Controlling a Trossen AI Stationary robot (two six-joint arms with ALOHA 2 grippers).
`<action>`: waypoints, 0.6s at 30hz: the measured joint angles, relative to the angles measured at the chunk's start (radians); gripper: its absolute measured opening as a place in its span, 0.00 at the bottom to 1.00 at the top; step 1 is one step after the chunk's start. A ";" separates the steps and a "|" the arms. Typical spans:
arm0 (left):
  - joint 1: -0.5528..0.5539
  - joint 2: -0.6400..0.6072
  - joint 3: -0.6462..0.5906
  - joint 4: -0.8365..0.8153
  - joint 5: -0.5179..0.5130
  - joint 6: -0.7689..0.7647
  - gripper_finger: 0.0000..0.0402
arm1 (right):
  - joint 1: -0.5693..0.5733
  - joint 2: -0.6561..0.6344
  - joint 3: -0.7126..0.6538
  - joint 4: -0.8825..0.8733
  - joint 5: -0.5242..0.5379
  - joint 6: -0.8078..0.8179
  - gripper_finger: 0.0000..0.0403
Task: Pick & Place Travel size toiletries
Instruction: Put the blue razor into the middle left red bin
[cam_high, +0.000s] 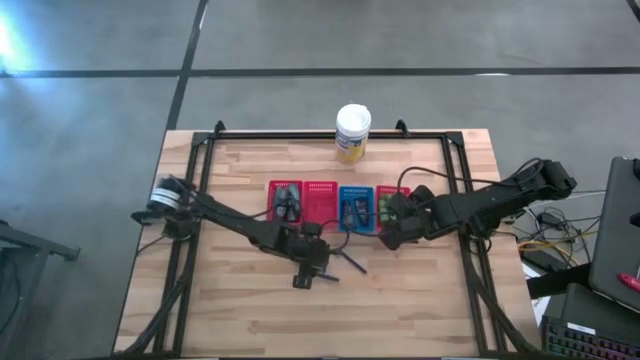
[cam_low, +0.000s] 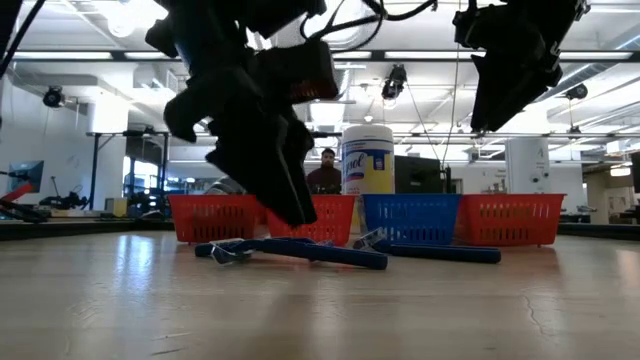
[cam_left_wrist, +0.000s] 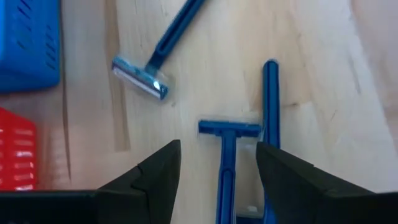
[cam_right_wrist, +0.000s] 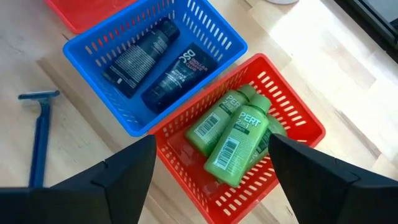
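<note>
**Left gripper down over the razors**

I see my left gripper (cam_left_wrist: 217, 177) low over the blue razors (cam_left_wrist: 228, 165) on the bare table (cam_left_wrist: 323, 56), fingers apart astride one handle. My right gripper (cam_right_wrist: 211, 165) hangs open above the right-hand red basket (cam_right_wrist: 297, 118) holding green bottles (cam_right_wrist: 239, 146); dark tubes (cam_right_wrist: 155, 59) lie in the blue basket (cam_right_wrist: 214, 28).

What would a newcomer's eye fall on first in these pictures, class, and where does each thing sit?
First, the row of red and blue baskets across the table's middle: the blue basket holds dark tubes, and the red basket beside it holds green bottles. Next, the blue razors lying loose on the wood in front of the row, with the left gripper open astride one. Behind stands a white canister.
</note>
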 joint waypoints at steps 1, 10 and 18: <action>0.000 0.004 0.000 -0.004 0.000 -0.001 0.53 | 0.000 0.000 -0.001 -0.001 0.000 0.000 0.75; 0.003 0.047 -0.001 -0.001 0.000 -0.003 0.53 | 0.000 0.000 -0.007 0.000 0.001 0.000 0.70; 0.016 0.057 -0.001 0.001 -0.005 -0.003 0.43 | 0.000 0.000 -0.008 0.000 0.001 0.011 0.66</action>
